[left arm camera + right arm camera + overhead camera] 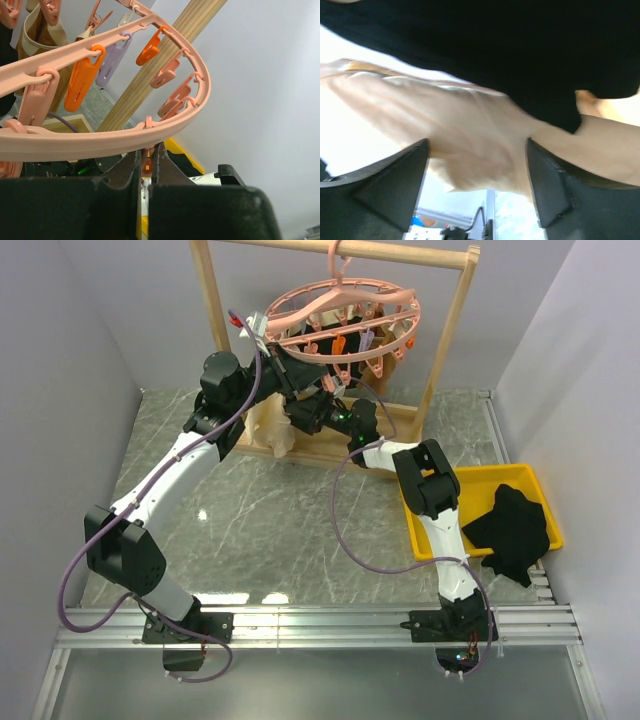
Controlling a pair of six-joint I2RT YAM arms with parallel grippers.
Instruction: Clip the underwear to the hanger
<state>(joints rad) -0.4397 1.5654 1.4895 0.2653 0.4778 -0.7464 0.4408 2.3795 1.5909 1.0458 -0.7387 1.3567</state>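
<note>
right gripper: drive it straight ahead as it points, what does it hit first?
The underwear: its cream fabric lies right ahead of the right gripper, between its open jaws. A black garment hangs above, and the depth there is unclear.

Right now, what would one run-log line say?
left end effector: shut on hanger clip | right end effector: open around underwear
</note>
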